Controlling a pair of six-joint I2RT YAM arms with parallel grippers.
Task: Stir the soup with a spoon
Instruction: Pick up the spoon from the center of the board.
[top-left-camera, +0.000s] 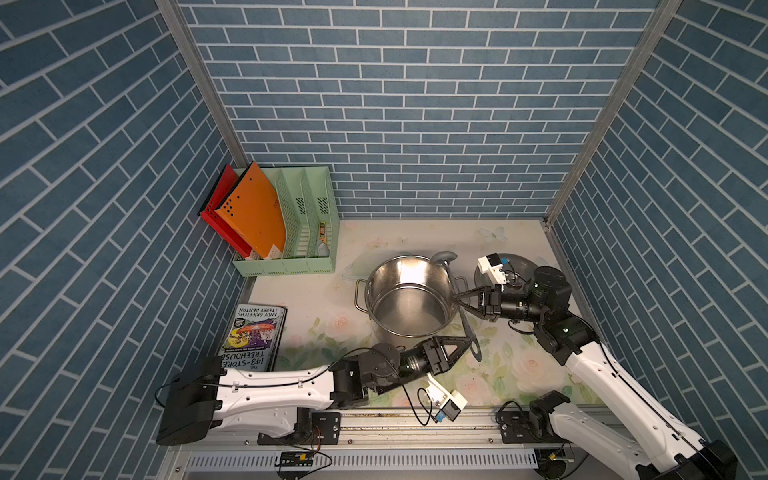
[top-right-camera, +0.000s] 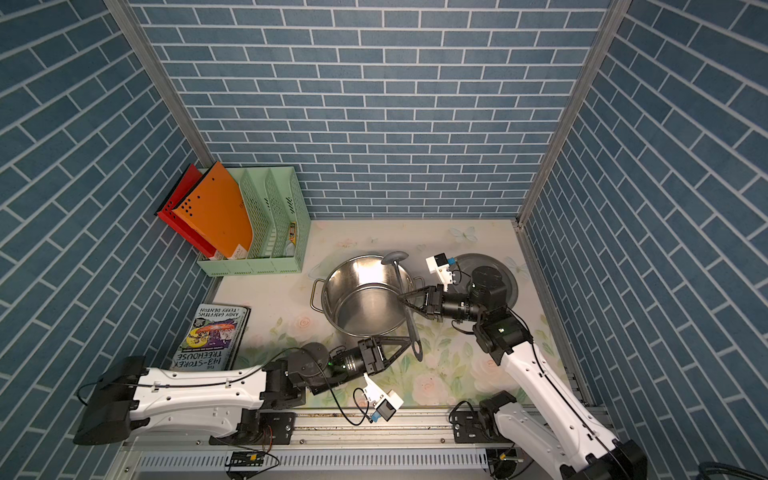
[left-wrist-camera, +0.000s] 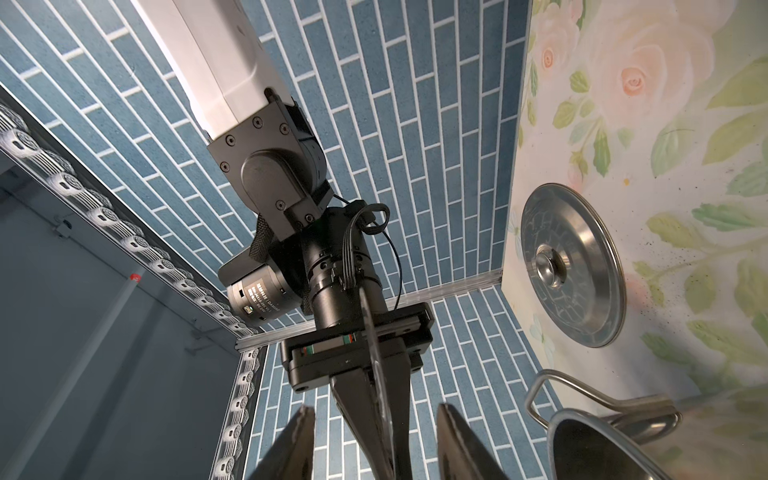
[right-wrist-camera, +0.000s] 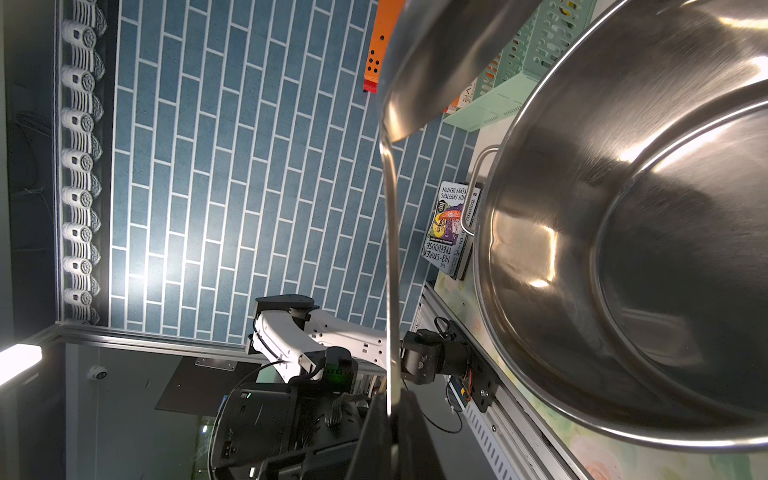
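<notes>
Spoon (top-left-camera: 449, 276) is running alongside the steel pot (top-left-camera: 390, 286), right gripper (top-left-camera: 457, 300) clamping mid-handle, left gripper (top-left-camera: 471, 345) holding its fingers (left-wrist-camera: 297, 444) apart astride the eyelet end.

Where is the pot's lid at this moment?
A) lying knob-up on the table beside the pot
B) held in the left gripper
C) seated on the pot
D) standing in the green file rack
A: the lid lies flat, knob up, on the floral table beside the pot, whose top is uncovered.
</notes>
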